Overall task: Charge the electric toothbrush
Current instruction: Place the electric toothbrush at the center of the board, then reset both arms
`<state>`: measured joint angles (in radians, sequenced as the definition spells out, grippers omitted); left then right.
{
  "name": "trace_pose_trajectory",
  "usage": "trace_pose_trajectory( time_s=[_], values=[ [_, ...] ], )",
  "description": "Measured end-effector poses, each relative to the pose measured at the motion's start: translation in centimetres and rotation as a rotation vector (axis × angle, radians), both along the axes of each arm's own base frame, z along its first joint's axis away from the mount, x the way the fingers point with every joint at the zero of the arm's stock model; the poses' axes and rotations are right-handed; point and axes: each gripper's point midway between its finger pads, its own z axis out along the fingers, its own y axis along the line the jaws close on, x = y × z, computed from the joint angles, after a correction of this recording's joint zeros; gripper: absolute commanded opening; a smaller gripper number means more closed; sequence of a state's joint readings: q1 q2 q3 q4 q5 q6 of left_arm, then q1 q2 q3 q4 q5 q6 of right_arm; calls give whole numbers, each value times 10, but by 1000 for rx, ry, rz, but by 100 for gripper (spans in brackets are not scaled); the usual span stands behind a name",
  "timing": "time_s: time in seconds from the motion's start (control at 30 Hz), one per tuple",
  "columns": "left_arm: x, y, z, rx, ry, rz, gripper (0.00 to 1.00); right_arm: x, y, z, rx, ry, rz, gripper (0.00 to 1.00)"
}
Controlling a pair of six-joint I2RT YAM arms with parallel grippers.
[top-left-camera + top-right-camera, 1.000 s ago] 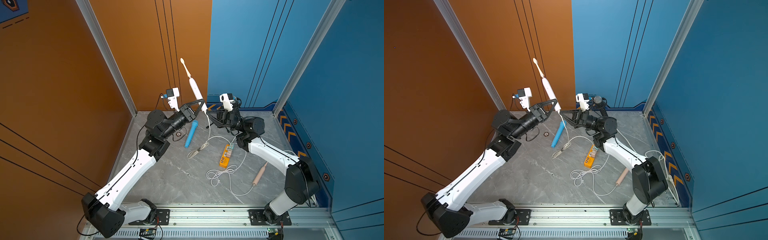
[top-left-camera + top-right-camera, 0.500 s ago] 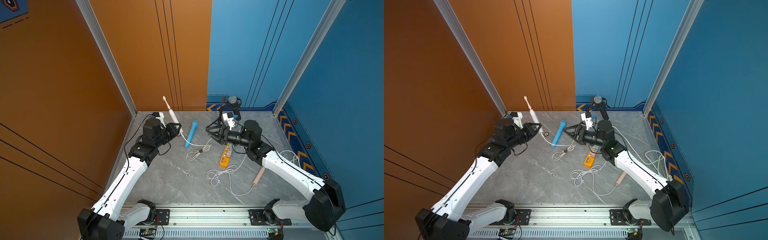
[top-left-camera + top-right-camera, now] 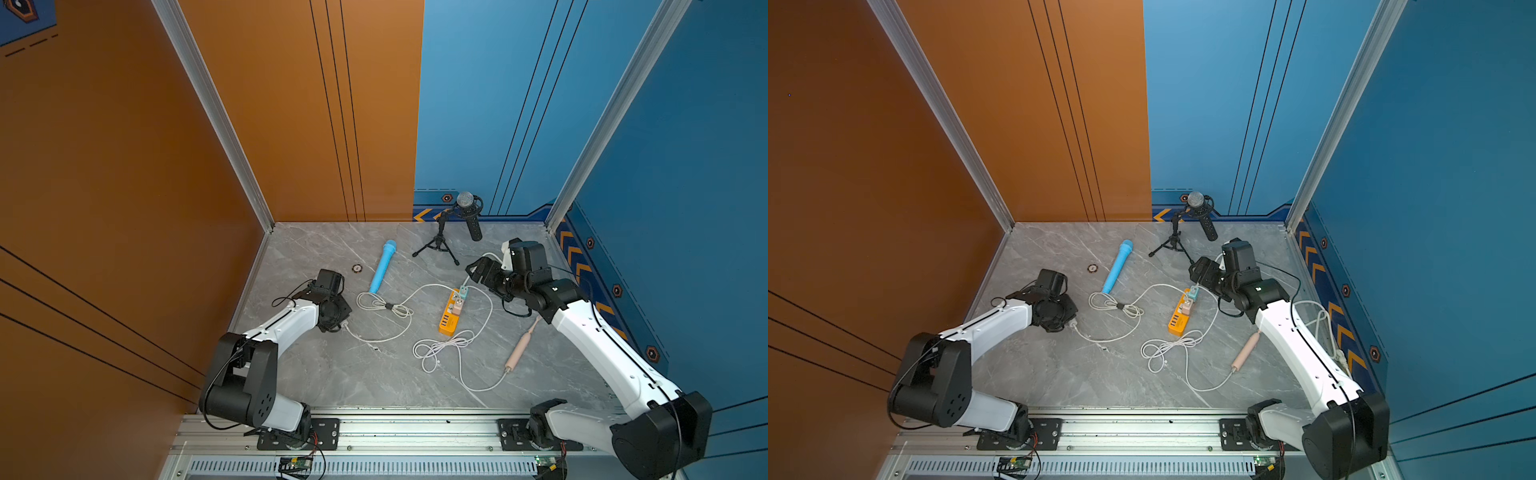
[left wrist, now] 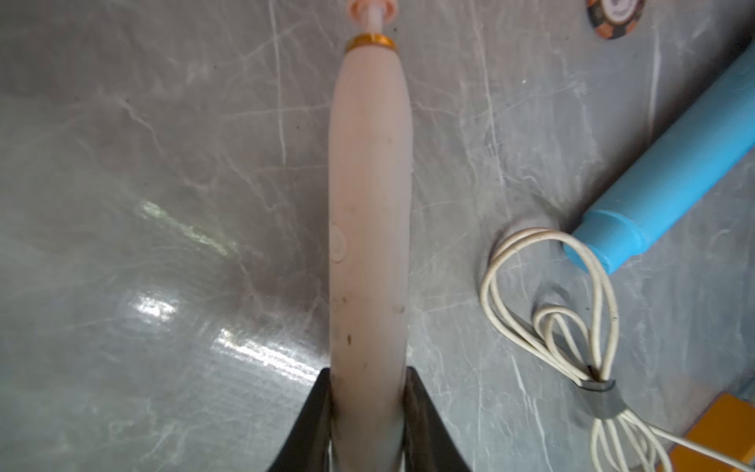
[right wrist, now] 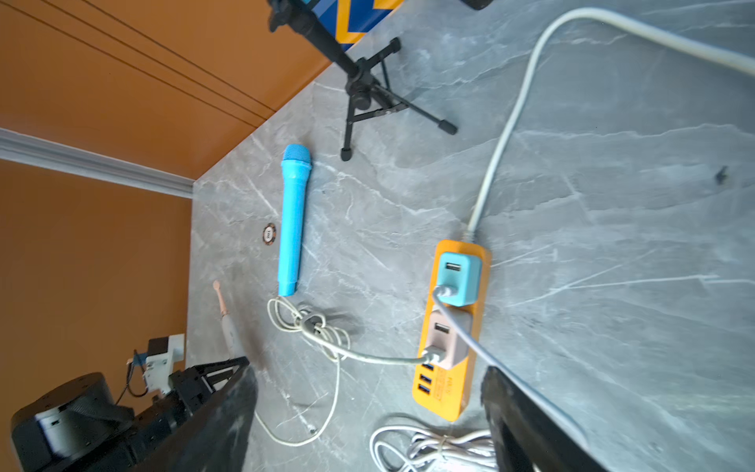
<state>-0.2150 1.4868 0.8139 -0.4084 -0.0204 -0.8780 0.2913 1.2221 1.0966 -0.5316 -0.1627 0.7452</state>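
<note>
Now the fingers (image 4: 416, 392) of our left gripper (image 4: 369, 380) are clamped on the butt end of the toothbrush (image 4: 369, 196). It runs up the middle of the left wrist frame, low over the table (image 4: 143, 163); we cannot tell whether it rests there. Our right gripper (image 5: 367, 367) stands wide apart and empty above the power strip (image 5: 443, 392), lower right of its frame. A cable (image 3: 376, 338) trails from the left gripper toward that strip. Held so near its end, the brush could pivot. Any swing might tug its plug loose, or snag the coil beside the blue microphone (image 4: 674, 163).
</note>
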Motion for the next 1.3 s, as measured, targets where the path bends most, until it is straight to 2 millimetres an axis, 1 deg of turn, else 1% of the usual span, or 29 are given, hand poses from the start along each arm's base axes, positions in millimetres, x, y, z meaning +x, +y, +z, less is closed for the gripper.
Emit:
trace_pose_trajectory(
  time_s=[0.07, 0.13, 0.17, 0.27, 0.33, 0.37, 0.43, 0.53, 0.57, 0.6, 0.63, 0.7, 0.8, 0.87, 0.93, 1.0, 1.07, 1.1, 1.17, 1.2, 1.3],
  values=[
    [-3, 3, -8, 19, 22, 6, 9, 0, -11, -4, -39, 10, -29, 88],
    [-6, 6, -15, 33, 45, 10, 20, 0, -22, -8, -68, 21, -57, 89],
    [-6, 6, -18, 37, 53, 11, 27, 0, -27, -10, -82, 26, -68, 89],
    [-7, 7, -20, 41, 59, 11, 42, 0, -39, -13, -126, 34, -98, 90],
    [-7, 7, -20, 45, 58, 0, 61, -1, -45, -15, -160, 38, -108, 97],
    [-6, 8, -18, 44, 49, 1, 68, -1, -49, -16, -187, 37, -114, 100],
    [-8, 12, -14, 50, 33, -5, 78, 0, -60, -18, -249, 33, -138, 100],
    [-10, 23, 1, 76, -10, -7, 94, 5, -89, -22, -388, 32, -230, 100],
    [-7, 30, 11, 98, -43, 1, 98, 7, -101, -24, -442, 35, -272, 100],
    [-4, 38, 21, 132, -80, 9, 100, 9, -115, -26, -505, 35, -319, 100],
    [-2, 47, 32, 172, -114, 16, 99, 11, -127, -28, -557, 34, -357, 100],
    [5, 68, 59, 284, -189, 41, 99, 11, -154, -37, -700, 40, -443, 99],
    [16, 97, 93, 487, -268, 63, 99, 5, -187, -59, -879, 66, -525, 97],
    [25, 110, 102, 606, -287, 47, 99, -3, -205, -79, -947, 84, -554, 100],
    [36, 115, 99, 690, -293, 11, 99, -13, -218, -98, -982, 99, -571, 100],
    [44, 118, 89, 752, -311, -25, 99, -20, -230, -119, -994, 108, -579, 100],
    [45, 117, 72, 785, -327, -70, 99, -19, -233, -133, -988, 101, -569, 100],
    [44, 117, 63, 802, -336, -100, 99, -15, -232, -139, -973, 85, -552, 100],
    [42, 115, 51, 822, -361, -144, 99, -4, -226, -144, -931, 43, -516, 100],
    [42, 114, 46, 827, -373, -162, 99, 2, -224, -143, -914, 21, -504, 100],
    [48, 106, 39, 826, -435, -211, 99, 22, -211, -134, -851, -91, -455, 100]
  ],
)
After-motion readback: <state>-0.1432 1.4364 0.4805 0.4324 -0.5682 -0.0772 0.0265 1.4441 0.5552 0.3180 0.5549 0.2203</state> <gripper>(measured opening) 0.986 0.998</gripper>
